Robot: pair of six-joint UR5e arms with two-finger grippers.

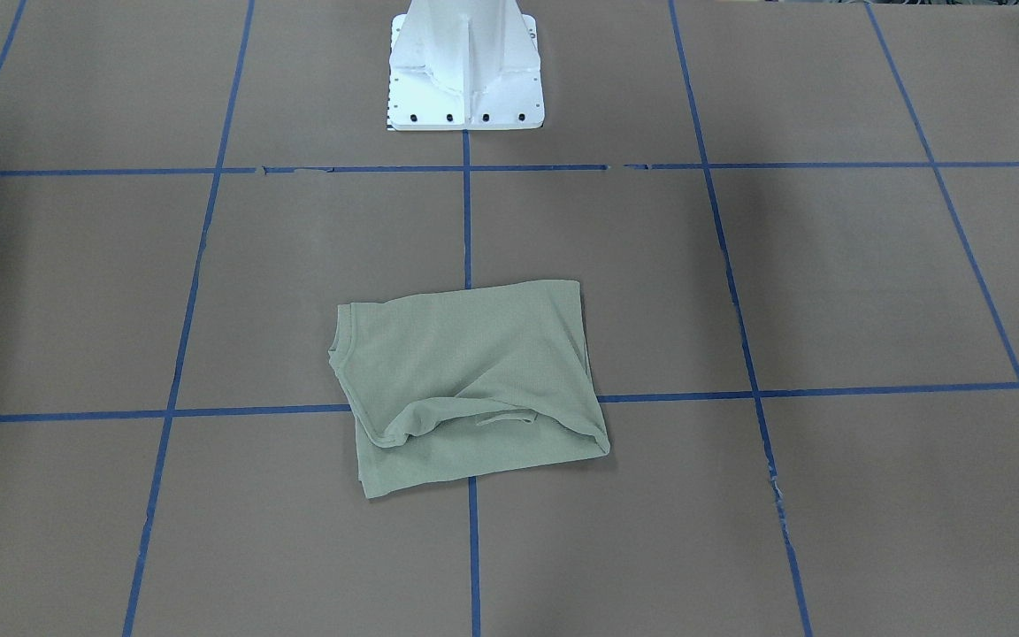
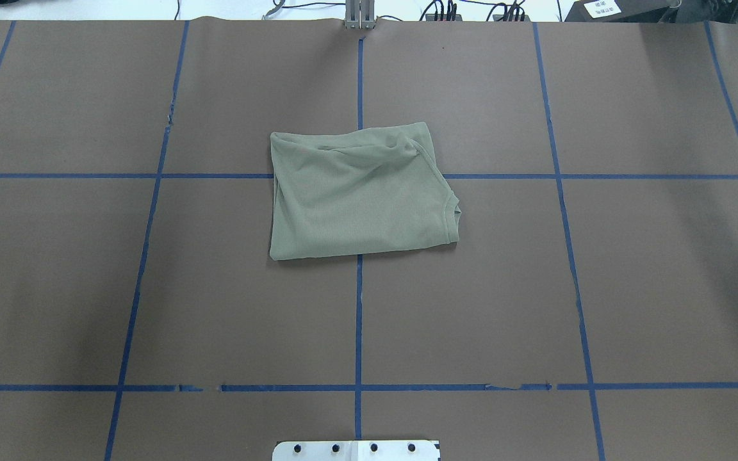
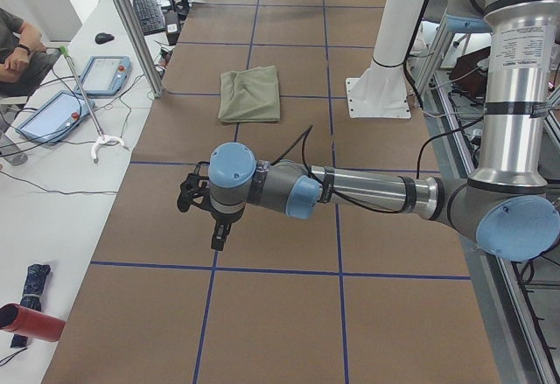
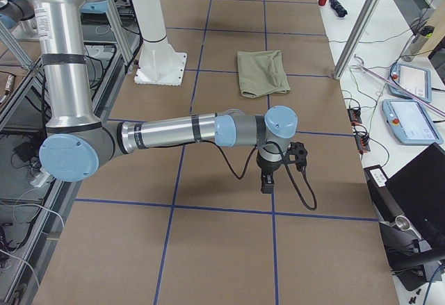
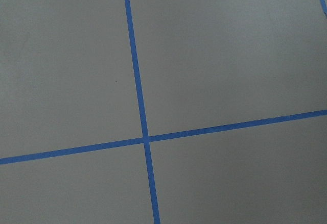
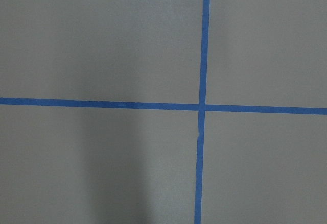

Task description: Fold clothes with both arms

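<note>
Green shirt lies folded on the brown surface, both arms well apart from it.

The shirt is a rough rectangle straight out in front of the white pedestal, lying over a crossing of the blue tape lines. Its collar edge is turned to the pedestal's right-arm side, and a loose ridge of cloth runs along the edge farthest from the pedestal. The left arm stretches low over the surface, well off to the pedestal's left, its pincer pointing down. The right arm mirrors it on the other side, its pincer also pointing down. For both, I cannot tell whether the fingers are apart or together. Both wrist cameras show only bare surface and tape.
</note>
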